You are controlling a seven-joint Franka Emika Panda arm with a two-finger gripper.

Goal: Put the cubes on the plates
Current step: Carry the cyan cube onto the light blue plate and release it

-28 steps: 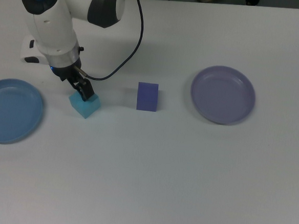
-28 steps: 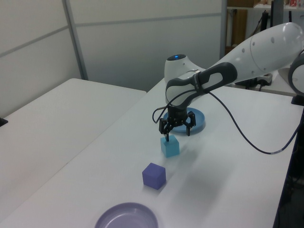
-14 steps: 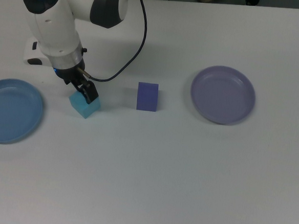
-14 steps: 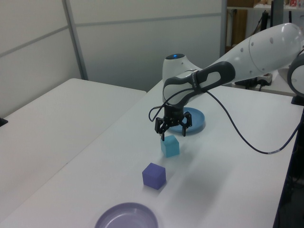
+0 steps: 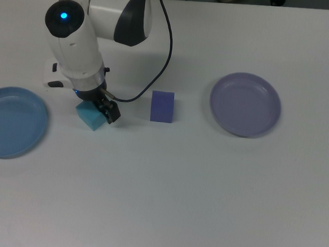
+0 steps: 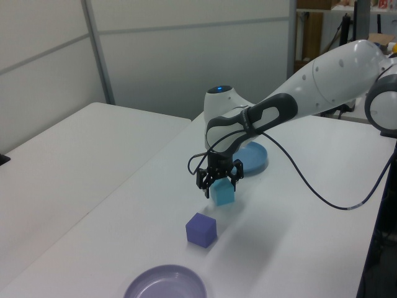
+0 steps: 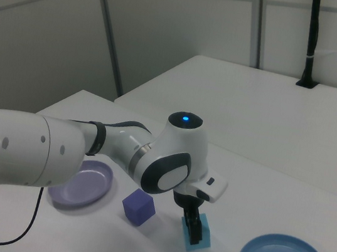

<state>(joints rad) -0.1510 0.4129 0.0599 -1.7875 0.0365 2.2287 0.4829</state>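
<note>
Two cubes: matte cyan cube point(image 5: 90, 117), blue-violet cube point(image 5: 162, 106)
Plates: round, rimmed; blue plate point(image 5: 11, 122), lavender plate point(image 5: 245, 104)
Gripper point(image 6: 218, 184): jaws apart, over cyan cube
Worktop point(image 5: 205, 188): smooth white

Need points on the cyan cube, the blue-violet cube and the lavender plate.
cyan cube point(image 5: 89, 118), top view, bare top face left of the fingers
blue-violet cube point(image 5: 162, 106), top view, centre of its top face
lavender plate point(image 5: 245, 104), top view, middle of its bare inner surface

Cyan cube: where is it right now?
In the top view, the cyan cube sits on the table between the blue plate and violet cube, under the gripper.
</note>
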